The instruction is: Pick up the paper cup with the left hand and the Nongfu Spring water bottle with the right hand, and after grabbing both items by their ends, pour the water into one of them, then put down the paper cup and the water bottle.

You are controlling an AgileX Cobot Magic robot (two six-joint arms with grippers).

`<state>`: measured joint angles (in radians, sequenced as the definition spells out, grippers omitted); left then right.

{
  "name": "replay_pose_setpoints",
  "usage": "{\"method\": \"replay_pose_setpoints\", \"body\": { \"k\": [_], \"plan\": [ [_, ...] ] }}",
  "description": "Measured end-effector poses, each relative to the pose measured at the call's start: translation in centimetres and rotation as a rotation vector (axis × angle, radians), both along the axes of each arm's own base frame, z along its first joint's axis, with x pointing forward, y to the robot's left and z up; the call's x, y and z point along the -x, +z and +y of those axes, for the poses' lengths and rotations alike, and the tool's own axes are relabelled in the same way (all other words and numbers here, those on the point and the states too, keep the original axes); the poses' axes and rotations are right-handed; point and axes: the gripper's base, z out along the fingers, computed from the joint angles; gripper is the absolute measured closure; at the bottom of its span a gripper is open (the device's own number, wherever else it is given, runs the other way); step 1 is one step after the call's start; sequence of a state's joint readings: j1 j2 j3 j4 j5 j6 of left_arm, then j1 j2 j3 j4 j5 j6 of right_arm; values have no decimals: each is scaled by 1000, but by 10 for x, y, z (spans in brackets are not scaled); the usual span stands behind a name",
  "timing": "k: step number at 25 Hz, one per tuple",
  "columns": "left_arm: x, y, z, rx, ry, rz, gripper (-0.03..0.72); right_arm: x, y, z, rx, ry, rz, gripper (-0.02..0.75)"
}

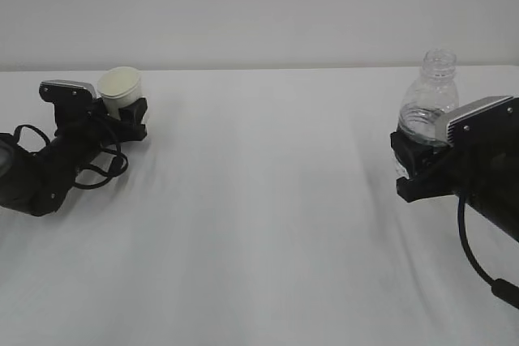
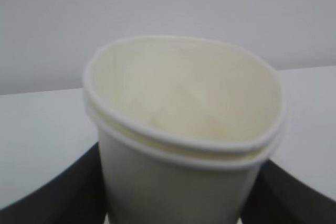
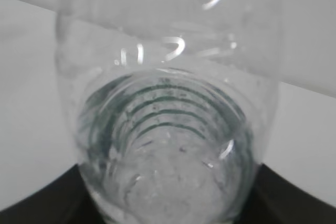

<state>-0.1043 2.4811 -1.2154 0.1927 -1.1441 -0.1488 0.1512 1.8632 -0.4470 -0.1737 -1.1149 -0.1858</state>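
I am seeing 1 paper cup (image 1: 121, 87) and 1 Nongfu Spring water bottle (image 1: 428, 99) on the white table (image 1: 268, 224). My left hand (image 1: 130, 115) is lying low at the far left, jaws flanking the cup's base, gripping it. My right hand (image 1: 413, 164) is clasping the bottle's lower body, upright, far right.

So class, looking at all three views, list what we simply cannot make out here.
- Base of the cream-white tapered paper cup: exterior view, hidden by the left pincer.
- Label of the clear ribbed plastic bottle: exterior view, covered by the right pincer.
- Bottle's mouth: right wrist view, cut off by the top edge.
- Cup's inner bottom: left wrist view, blurred.
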Motion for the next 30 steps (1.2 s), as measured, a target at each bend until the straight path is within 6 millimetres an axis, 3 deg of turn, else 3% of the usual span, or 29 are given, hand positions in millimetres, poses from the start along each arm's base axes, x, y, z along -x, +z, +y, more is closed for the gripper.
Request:
{"method": "replay_pose_setpoints", "body": {
  "k": [6,14,20,28,30],
  "plan": [
    [18,18,1,-11,-22,16,205,0,0,-1,-4,-15,1,318],
    [53,58,-3,-29,-87,13,207,0,0,-1,10,-14,-4,318],
    [72,93,-18,-6,-269,-24,208,-1,0,-3,6,-39,-3,321],
    [96,87,-45,-9,-636,89,211,-1,0,-4,4,-47,-3,321],
    [105,86,-60,-17,-733,118,211,-1,0,-4,5,-41,-3,321]
  ]
}}
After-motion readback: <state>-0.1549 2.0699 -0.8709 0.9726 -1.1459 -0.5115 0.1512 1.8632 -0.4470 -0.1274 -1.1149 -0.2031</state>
